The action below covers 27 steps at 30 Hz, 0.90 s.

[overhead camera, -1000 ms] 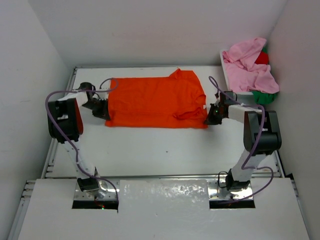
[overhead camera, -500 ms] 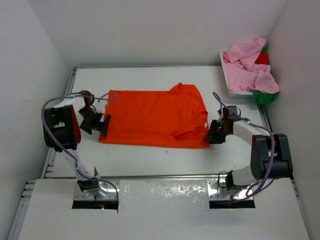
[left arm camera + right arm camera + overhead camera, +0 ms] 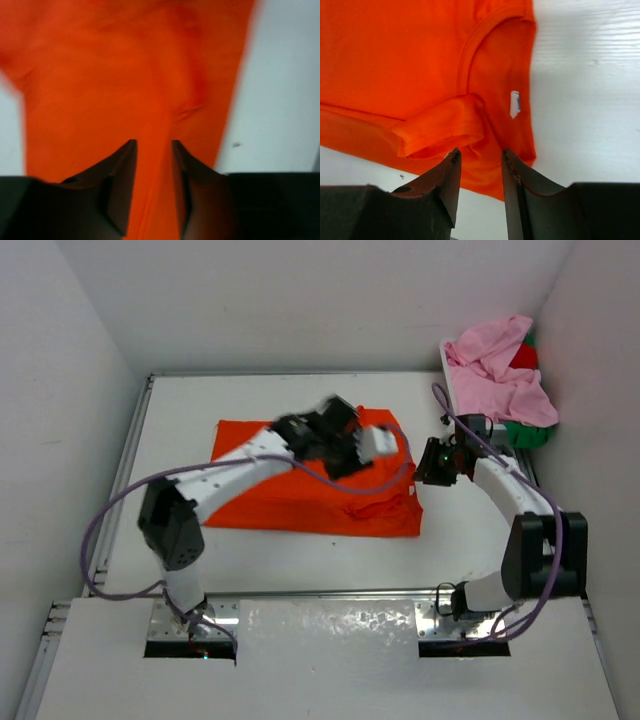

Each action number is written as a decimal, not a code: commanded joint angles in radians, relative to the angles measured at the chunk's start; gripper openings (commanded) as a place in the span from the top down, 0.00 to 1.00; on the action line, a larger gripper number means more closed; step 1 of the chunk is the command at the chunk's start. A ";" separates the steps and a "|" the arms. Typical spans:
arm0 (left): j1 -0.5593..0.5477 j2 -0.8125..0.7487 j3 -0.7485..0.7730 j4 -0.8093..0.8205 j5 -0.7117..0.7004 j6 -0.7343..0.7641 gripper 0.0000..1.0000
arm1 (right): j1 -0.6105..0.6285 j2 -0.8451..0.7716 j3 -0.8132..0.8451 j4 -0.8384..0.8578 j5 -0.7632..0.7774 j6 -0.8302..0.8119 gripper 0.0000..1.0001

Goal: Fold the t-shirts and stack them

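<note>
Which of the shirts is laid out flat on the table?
The orange shirt. The pink shirt, red shirt and green shirt are bunched up at the basket in the far right corner.

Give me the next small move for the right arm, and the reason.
Probably ease the right gripper down onto the folded sleeve of the orange t-shirt and close. Its jaws stand apart just short of that sleeve, holding nothing, and the shirt lies spread on the table, its main fold not yet made.
</note>
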 commanded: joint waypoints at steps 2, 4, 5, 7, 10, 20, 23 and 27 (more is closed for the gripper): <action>-0.149 0.093 -0.090 0.045 0.035 0.095 0.70 | 0.005 0.144 0.077 0.053 -0.122 0.018 0.62; -0.195 0.121 -0.127 0.123 0.036 0.086 0.53 | 0.005 0.169 0.078 0.056 -0.124 0.018 0.61; -0.206 0.129 -0.159 0.169 0.030 0.087 0.47 | 0.006 0.173 0.070 0.059 -0.130 0.018 0.61; -0.220 0.141 -0.197 0.221 0.014 0.079 0.46 | 0.014 0.176 0.055 0.080 -0.150 0.022 0.61; -0.222 0.169 -0.228 0.273 -0.031 0.050 0.50 | 0.045 0.198 0.047 0.092 -0.159 0.018 0.59; -0.222 0.244 -0.234 0.302 -0.051 0.041 0.58 | 0.048 0.250 0.021 0.115 -0.144 0.012 0.58; -0.222 0.253 -0.238 0.297 -0.080 0.042 0.69 | 0.048 0.249 0.022 0.105 -0.125 -0.001 0.56; -0.218 0.255 -0.238 0.299 -0.109 0.039 0.90 | 0.048 0.265 0.025 0.109 -0.127 -0.002 0.57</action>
